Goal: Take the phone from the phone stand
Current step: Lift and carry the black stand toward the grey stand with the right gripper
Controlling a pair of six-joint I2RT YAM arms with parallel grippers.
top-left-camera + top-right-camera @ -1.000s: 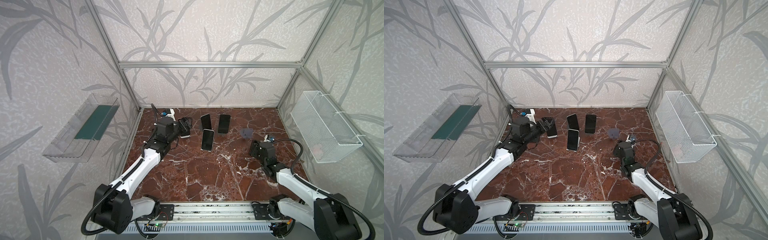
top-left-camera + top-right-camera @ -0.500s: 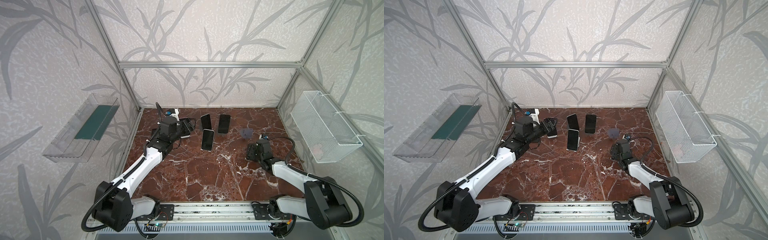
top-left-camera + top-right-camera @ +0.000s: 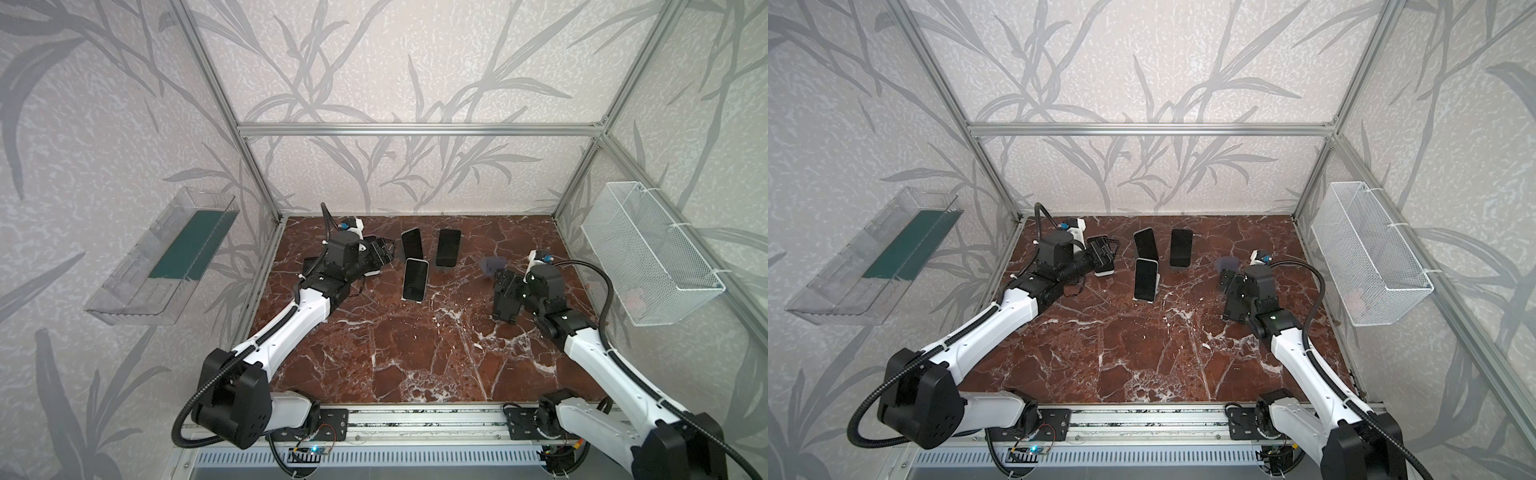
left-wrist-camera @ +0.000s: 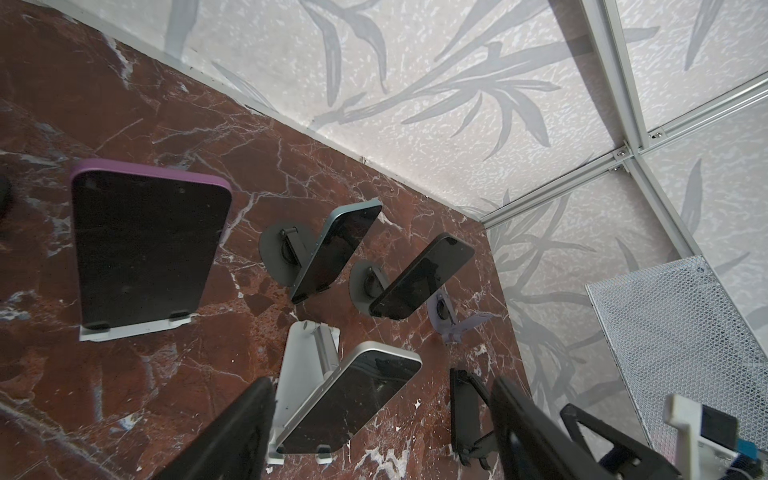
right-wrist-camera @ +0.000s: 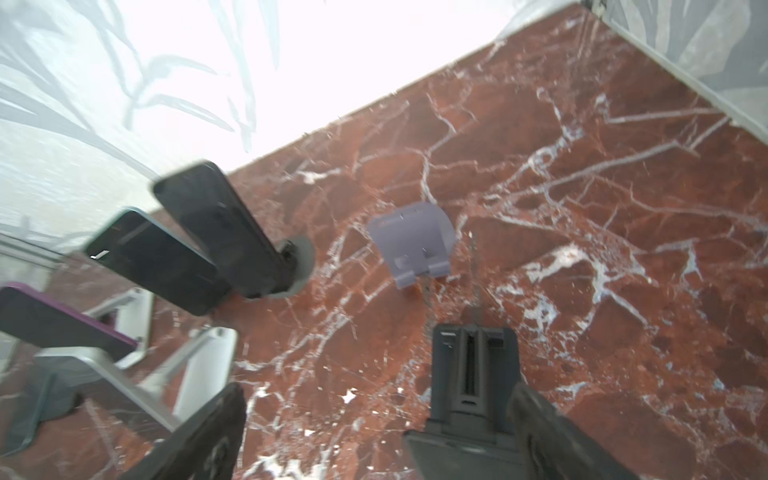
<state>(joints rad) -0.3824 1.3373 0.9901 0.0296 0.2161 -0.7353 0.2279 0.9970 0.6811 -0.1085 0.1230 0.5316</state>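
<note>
Phone (image 4: 145,245), purple case, sits on white stand (image 4: 137,328), far left of counter (image 3: 415,353). Left end effector (image 3: 383,252) hovers beside it, jaws apart, empty. Right end effector (image 5: 376,395) gapes wide, black stand (image 5: 473,365) between its jaws.

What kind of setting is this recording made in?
Probably a staged robot test booth, not a home: aluminium frame holding leaf-patterned wall panels, two arms mounted on a front rail, and several phones on stands on a marble-look tabletop.
</note>
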